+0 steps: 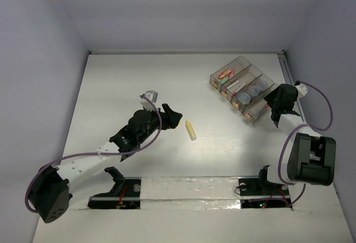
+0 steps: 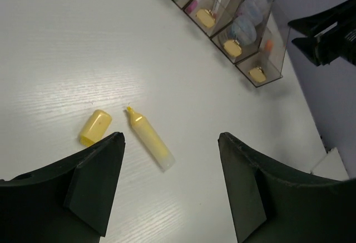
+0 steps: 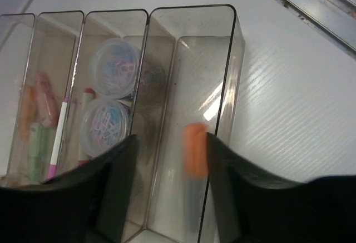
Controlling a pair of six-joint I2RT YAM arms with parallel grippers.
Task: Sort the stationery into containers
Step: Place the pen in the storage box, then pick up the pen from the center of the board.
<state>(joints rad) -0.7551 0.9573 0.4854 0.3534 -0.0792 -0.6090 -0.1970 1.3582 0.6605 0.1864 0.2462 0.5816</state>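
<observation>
A capless yellow marker (image 1: 191, 130) (image 2: 149, 138) lies on the table, its yellow cap (image 2: 95, 127) loose beside it. My left gripper (image 1: 177, 116) (image 2: 169, 138) hovers open just short of them, holding nothing. The containers (image 1: 242, 87) (image 3: 192, 48) are four smoky clear bins at the back right. My right gripper (image 1: 273, 105) (image 3: 171, 140) is open over the end bin. A blurred orange marker (image 3: 196, 149) sits by its right finger, inside that bin. Three round tubs (image 3: 115, 68) fill the neighbouring bin. A white pen (image 3: 58, 137) and pink, orange and green markers (image 3: 34, 143) lie in the others.
A metal rail (image 3: 311, 4) runs along the table's right edge beyond the bins. White walls close the table at the back and sides. The arm bases (image 1: 119, 190) stand at the near edge.
</observation>
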